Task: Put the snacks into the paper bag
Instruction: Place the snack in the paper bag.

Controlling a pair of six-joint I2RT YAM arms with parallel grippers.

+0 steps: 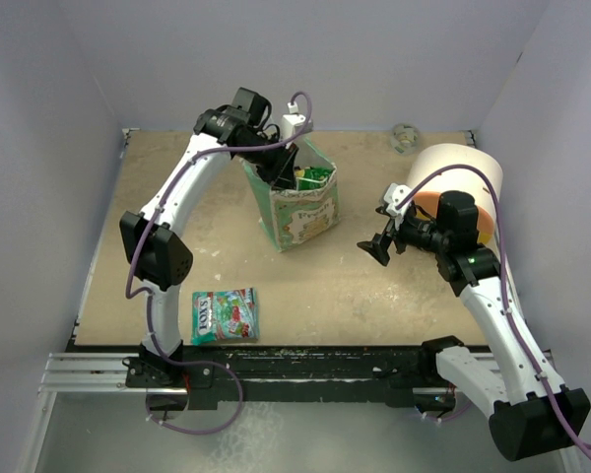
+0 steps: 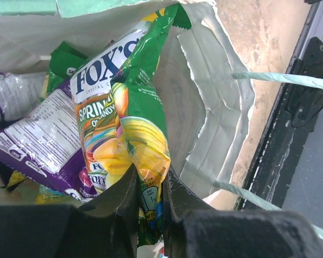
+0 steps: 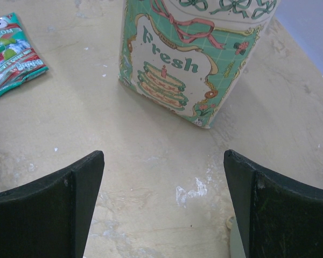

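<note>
The mint-green paper bag (image 1: 300, 212) stands upright at mid-table; its "Fresh" cake panel shows in the right wrist view (image 3: 177, 64). My left gripper (image 1: 281, 163) reaches into the bag's mouth and is shut (image 2: 149, 185) on a yellow-green Fox's fruit packet (image 2: 126, 107), held inside the bag. Purple packets (image 2: 40, 140) lie in the bag beside it. A teal-and-red packet (image 1: 225, 315) lies flat on the table near the front left, also at the right wrist view's top left (image 3: 11, 59). My right gripper (image 1: 379, 246) hovers open and empty right of the bag (image 3: 164, 183).
A large cream-and-orange cylinder (image 1: 463, 182) lies at the back right, behind my right arm. A small round object (image 1: 405, 137) sits by the back wall. The black rail (image 1: 305, 365) runs along the table's near edge.
</note>
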